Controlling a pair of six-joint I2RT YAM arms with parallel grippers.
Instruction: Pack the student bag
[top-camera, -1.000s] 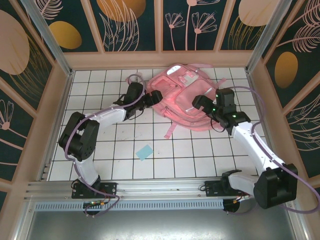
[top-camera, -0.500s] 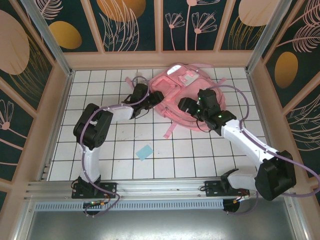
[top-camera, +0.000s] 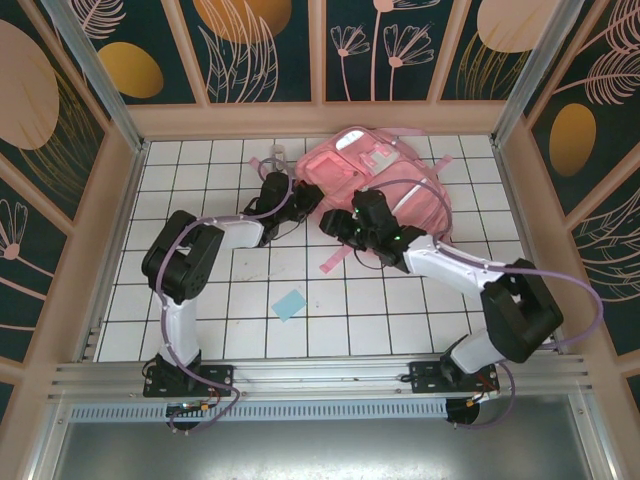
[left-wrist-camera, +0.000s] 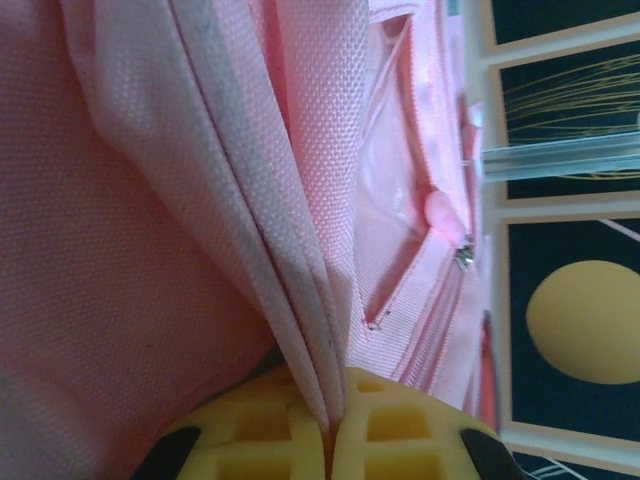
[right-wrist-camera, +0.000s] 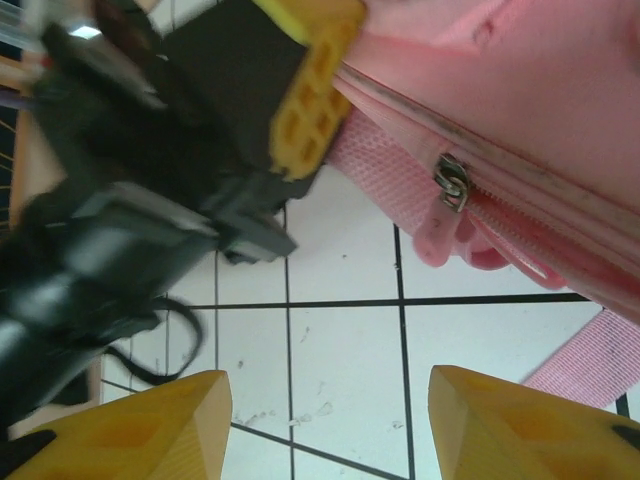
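Observation:
The student bag, a big soft pink backpack, lies at the back middle of the tiled table. My left gripper is at its left edge. In the left wrist view the yellow pads are shut on a fold of the bag's pink fabric. My right gripper hovers just beside it at the bag's near-left corner. Its yellow fingers stand apart over bare tile, nothing between them. The bag's metal zipper pull with a pink tab hangs just ahead, beside the left gripper's finger.
A pink strap trails from the bag onto the tiles toward me. A small light-blue square lies on the near-middle tiles. A small white object sits by the back left of the bag. Wooden walls enclose the table.
The left gripper has closed on the bag's left edge. The right arm has swung left along the bag's near side to its near-left corner, its jaws narrowing.

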